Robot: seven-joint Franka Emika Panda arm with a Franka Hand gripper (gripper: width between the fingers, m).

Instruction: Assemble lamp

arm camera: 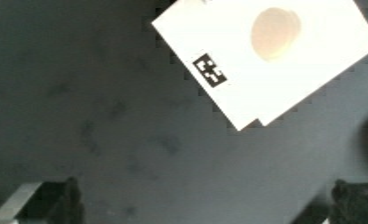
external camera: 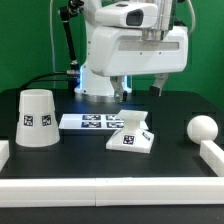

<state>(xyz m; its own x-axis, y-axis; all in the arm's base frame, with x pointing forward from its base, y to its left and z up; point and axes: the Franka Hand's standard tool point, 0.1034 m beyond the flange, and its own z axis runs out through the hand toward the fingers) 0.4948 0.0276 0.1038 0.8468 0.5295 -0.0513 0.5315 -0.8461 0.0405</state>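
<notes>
White plastic is all you have to work with, and the three lamp parts lie spread over the black table (external camera: 170, 150) so that each can be reached on its own. The base (external camera: 133, 135) sits near the middle, just beside one end of the marker board (external camera: 90, 122), and is turned at an angle to the table's edges. In the wrist view its top face shows a round socket (arm camera: 275, 30) and a tag (arm camera: 213, 70) near one edge. The shade (external camera: 37, 118) stands wide end down on the exterior view's left, well apart from the base. The bulb (external camera: 203, 128) rests on the exterior view's right near the white rail (external camera: 213, 152), which I judge is there to keep it from rolling off. Your gripper (external camera: 140, 92) hangs above the base, jaws spread wide and holding nothing. In the wrist view the fingertips (arm camera: 42, 200) show at the margins with only bare table between them. No two parts are joined, so I'd say you are at the very start, lining up on the base. Because it lies skewed, you will probably need to rotate the wrist so the fingers meet two parallel sides squarely, or the part may twist as you close.
</notes>
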